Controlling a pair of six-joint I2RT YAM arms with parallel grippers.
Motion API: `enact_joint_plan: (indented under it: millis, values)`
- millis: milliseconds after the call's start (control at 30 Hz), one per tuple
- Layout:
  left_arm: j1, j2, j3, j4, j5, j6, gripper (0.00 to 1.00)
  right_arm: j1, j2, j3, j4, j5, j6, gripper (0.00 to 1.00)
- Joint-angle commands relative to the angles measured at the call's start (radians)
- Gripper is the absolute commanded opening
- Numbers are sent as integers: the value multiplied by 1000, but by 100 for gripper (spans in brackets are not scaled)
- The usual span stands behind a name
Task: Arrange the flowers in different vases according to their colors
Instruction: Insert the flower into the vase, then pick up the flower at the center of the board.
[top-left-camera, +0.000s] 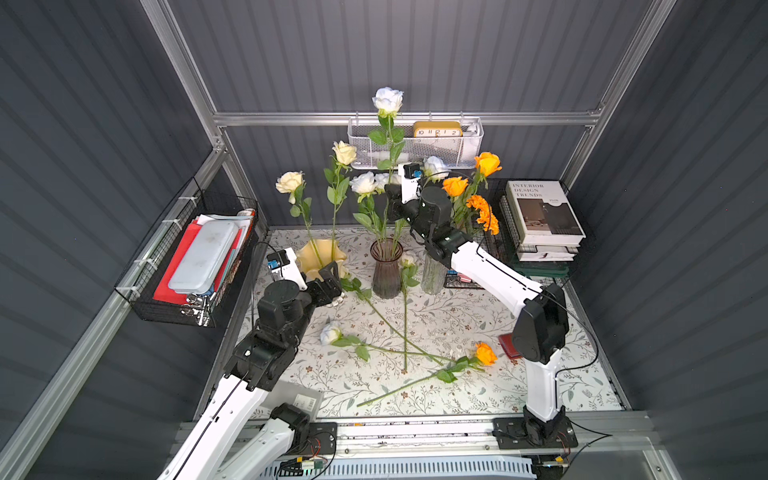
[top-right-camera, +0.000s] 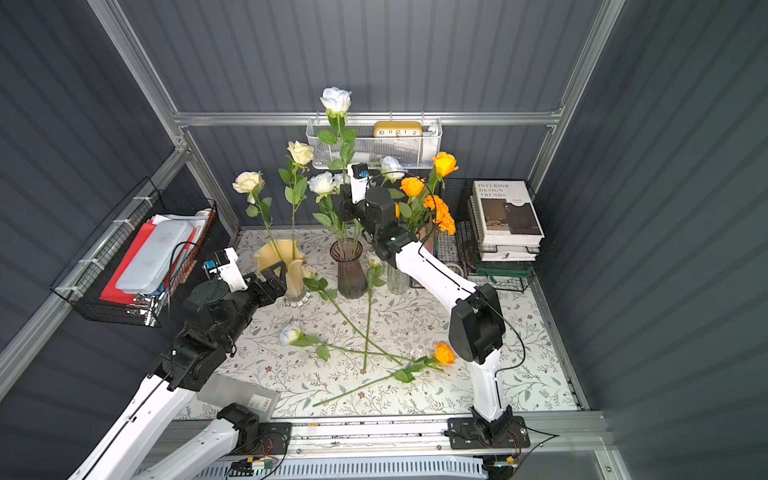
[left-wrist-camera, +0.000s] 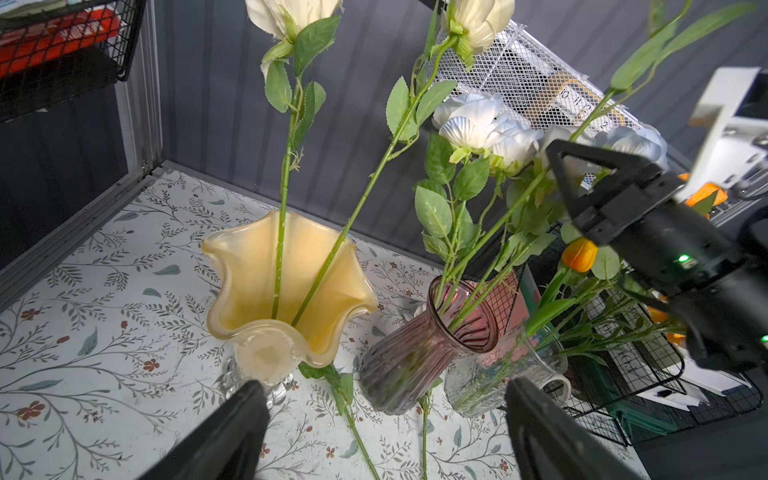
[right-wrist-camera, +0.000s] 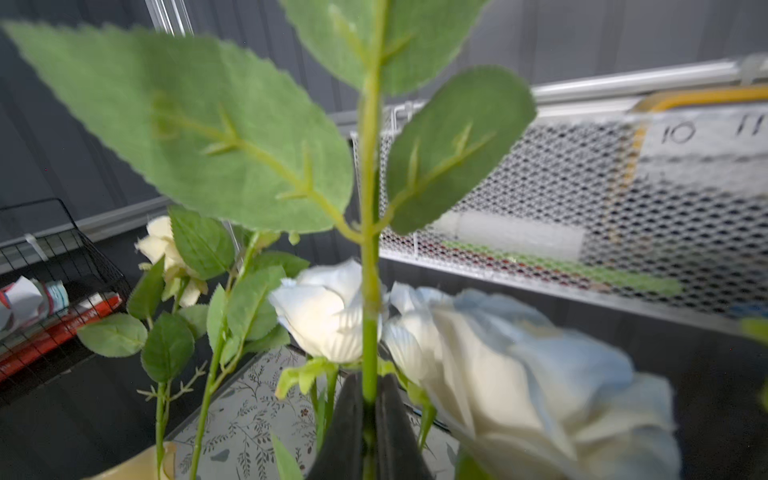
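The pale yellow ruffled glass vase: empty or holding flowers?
Holding flowers: two long-stemmed cream roses stand with stems inside the pale yellow ruffled glass vase.

The back of the tablecloth (top-left-camera: 457, 316) is being blocked by three vases in a close row: the yellow vase (top-left-camera: 320, 259), the purple vase (top-left-camera: 386, 272) and the clear vase (top-left-camera: 432, 276), with narrow gaps between. The air above is being crowded by upright flowers (top-left-camera: 345, 153). Room over the purple and clear vases is being taken up by the right arm (top-left-camera: 490, 274) and the tall white rose (top-left-camera: 387, 99) clamped in the right gripper (right-wrist-camera: 369, 386). The middle of the cloth is being crossed by four loose stems (top-left-camera: 405, 332). Bare cloth is being left open along the front edge.
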Motion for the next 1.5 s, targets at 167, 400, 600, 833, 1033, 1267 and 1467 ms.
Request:
enact_joint_plan:
  millis: [167, 400, 600, 833, 1033, 1267, 1467]
  values:
    - [5, -23, -44, 27, -14, -3, 94, 4, -97, -196, 115, -53, 17, 20]
    - [4, -13, -43, 30, 3, -4, 94, 36, -289, -370, 58, -59, -39, 70]
    - [4, -14, -36, 7, 17, -13, 95, 60, -525, -460, -294, -132, -54, 70]
    - [4, -3, -21, -56, -13, -56, 95, 227, -599, -646, -696, -199, -115, 70]
    - [5, 16, 16, -106, -29, -65, 95, 294, -571, -808, -688, -204, -141, 70]
    - [5, 24, 60, -178, -101, -106, 95, 342, -342, -653, -777, -147, -247, 70]
    - [5, 31, 60, -217, -119, -133, 95, 356, -211, -545, -793, -187, -297, 70]
